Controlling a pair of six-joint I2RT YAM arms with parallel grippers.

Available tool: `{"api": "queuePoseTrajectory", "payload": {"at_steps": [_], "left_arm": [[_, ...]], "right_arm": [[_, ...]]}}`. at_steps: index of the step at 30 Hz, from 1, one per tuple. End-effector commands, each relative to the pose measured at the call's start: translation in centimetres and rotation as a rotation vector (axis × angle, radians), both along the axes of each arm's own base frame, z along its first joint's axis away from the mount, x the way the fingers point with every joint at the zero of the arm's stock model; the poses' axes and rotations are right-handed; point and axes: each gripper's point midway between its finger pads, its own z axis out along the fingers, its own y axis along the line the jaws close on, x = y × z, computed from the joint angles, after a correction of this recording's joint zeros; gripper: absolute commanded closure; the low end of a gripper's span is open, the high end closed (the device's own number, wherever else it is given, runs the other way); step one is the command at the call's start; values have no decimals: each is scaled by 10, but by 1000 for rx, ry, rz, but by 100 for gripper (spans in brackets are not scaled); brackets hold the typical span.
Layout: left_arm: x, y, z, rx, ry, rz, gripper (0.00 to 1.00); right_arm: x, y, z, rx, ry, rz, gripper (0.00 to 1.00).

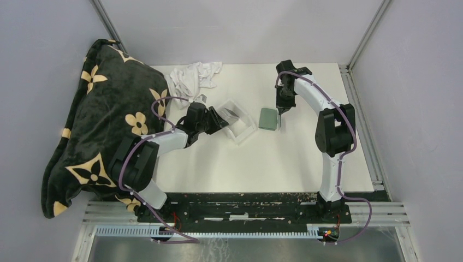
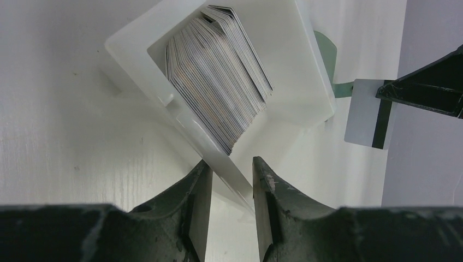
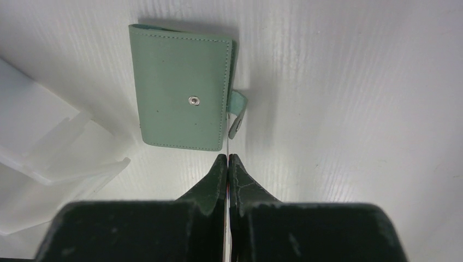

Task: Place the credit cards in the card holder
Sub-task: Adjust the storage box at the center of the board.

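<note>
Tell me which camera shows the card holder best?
Right wrist: the folded card holder lies whole and close up. The top view shows it small; the left wrist only a green edge behind the plastic tray.

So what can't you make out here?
Slots inside the card holder: it lies closed, right wrist view.
Front of the held card: only its striped side shows, left wrist view.
Number of cards in the tray: stacked overlapping, left wrist view.
Tray's near corner: behind the left gripper, left wrist view.
</note>
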Motion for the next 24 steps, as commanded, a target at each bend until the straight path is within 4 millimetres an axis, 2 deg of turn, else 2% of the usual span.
{"api": "queuePoseTrajectory", "payload": {"at_steps": [1, 5, 13, 24], "left_arm": [[10, -8, 10, 7, -49, -48, 62], [15, -9, 7, 11, -43, -40, 67], [29, -6, 3, 55, -41, -15, 71], [52, 10, 2, 96, -38, 81, 81]], "right_arm": [[8, -10, 3, -23, -12, -10, 99], [8, -13, 0, -20, -6, -19, 99], [16, -10, -10, 52, 0, -45, 99], [25, -10, -20, 106, 11, -63, 99]]}}
